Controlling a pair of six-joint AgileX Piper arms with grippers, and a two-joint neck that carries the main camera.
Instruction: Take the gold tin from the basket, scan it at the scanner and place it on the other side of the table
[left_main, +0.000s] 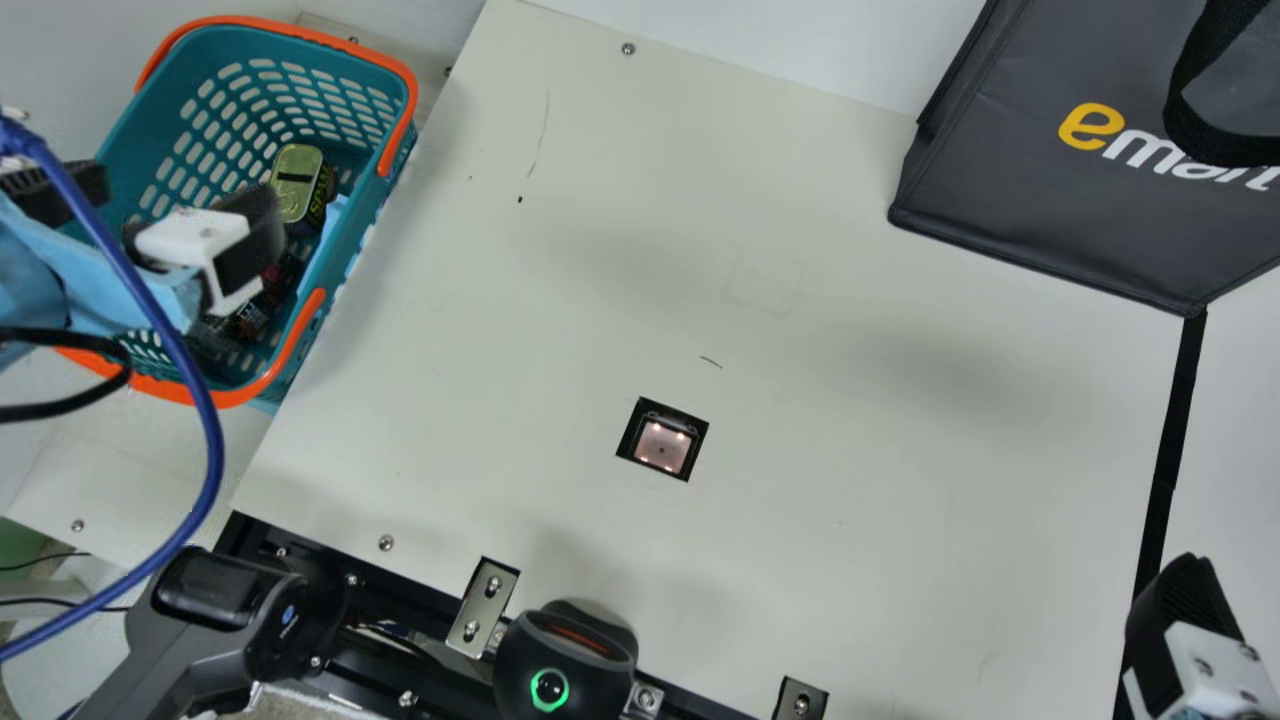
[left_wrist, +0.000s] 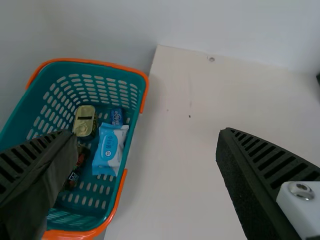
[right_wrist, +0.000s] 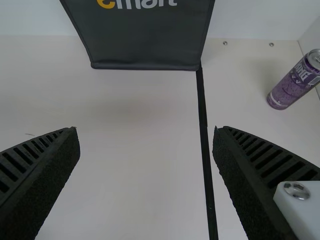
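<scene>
The gold tin (left_main: 297, 172) lies in the teal basket (left_main: 397, 150), near its far right part. My left gripper (left_main: 165, 210) is over the basket's left side, fingers wide apart with nothing between them, left of the tin. In the left wrist view the gold tin (left_wrist: 85, 120) shows beside a wipes pack, and the left gripper (left_wrist: 145, 160) stands open. At the lower right, my right gripper (left_main: 1180, 620) is over the table's right part; in the right wrist view the right gripper (right_wrist: 145, 160) is open and empty. The scanner window (left_main: 663, 445) is lit in the tabletop.
A dark grey bag (left_main: 1040, 180) stands at the back right. Black tape (left_main: 1170, 450) runs along the table's right part, with a purple can (right_wrist: 295, 82) beyond it. A black handheld scanner (left_main: 565, 660) sits at the front edge. A blue cable (left_main: 205, 400) hangs at the left.
</scene>
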